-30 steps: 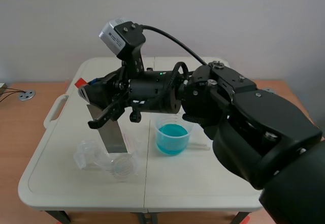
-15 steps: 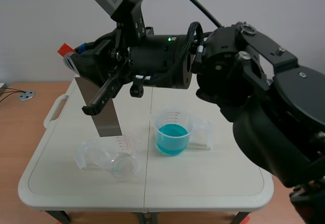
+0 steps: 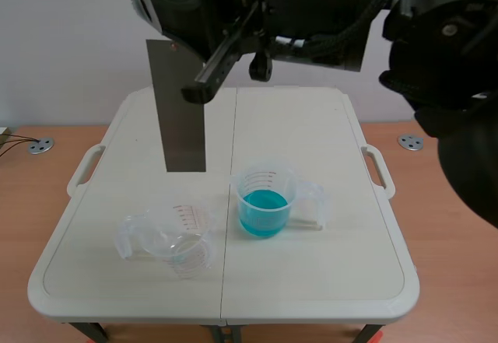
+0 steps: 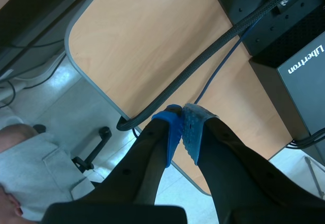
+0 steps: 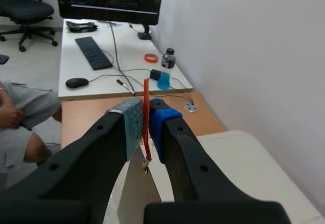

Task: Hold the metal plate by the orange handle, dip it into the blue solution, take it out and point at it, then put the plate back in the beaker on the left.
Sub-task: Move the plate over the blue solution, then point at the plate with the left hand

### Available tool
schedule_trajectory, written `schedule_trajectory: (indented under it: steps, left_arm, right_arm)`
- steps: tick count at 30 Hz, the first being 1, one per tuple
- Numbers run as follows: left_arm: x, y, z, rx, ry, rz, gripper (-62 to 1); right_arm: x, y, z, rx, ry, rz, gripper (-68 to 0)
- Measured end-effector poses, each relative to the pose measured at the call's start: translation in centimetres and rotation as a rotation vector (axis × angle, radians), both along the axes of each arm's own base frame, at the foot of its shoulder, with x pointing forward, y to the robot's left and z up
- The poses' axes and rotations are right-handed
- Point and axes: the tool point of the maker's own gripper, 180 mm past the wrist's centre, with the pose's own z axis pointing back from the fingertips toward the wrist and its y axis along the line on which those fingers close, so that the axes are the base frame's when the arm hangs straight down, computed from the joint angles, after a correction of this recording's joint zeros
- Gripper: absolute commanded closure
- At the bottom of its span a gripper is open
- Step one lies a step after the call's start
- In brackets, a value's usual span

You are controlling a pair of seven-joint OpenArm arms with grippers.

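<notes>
Pinching the orange handle (image 5: 145,92) between both pads, the right hand (image 5: 146,127) is up high, its arm crossing the top of the scene view. The metal plate (image 3: 180,106) hangs straight down from the handle, in the air, with its lower edge above the tabletop (image 3: 311,125) and touching nothing. The plate sits at about 10 o'clock from the beaker of blue solution (image 3: 263,201), apart from it. That beaker stands upright near the tabletop's middle. An empty clear beaker (image 3: 167,238) stands upright at about 8 o'clock from the blue one, roughly below the plate. The left hand (image 4: 184,127) has its pads pressed together on nothing, over a wooden desk (image 4: 152,41) with cables (image 4: 203,56). It doesn't show in the scene view.
</notes>
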Motion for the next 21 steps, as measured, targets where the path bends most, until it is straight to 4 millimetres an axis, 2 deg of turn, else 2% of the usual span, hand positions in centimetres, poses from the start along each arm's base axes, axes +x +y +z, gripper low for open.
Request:
schedule_trajectory:
  steps: [7, 11, 15, 18, 21]
  left_arm:
    - [0.1, 0.1, 0.0, 0.002, -0.001, 0.001, -1.6]
    - [1.5, 1.6, 0.3, 0.038, -0.039, 0.017, -1.6]
    - [6.0, 4.6, 2.1, 0.104, -0.165, 0.057, -1.6]
    - [10.7, 5.9, 5.0, 0.126, -0.305, 0.09, -1.6]
    - [14.9, 6.1, 8.4, 0.12, -0.446, 0.104, -1.6]
  right_arm:
    - [1.8, -3.8, 0.7, 0.006, 0.006, -0.077, -1.3]
    - [2.4, -5.4, 0.7, -0.012, 0.003, -0.106, -1.3]
    - [2.7, -5.9, 0.5, -0.049, -0.003, -0.119, -1.3]
    - [2.9, -6.0, 0.7, -0.04, 0.007, -0.114, -1.3]
    - [3.4, -6.3, 0.5, -0.034, 0.023, -0.12, -1.3]
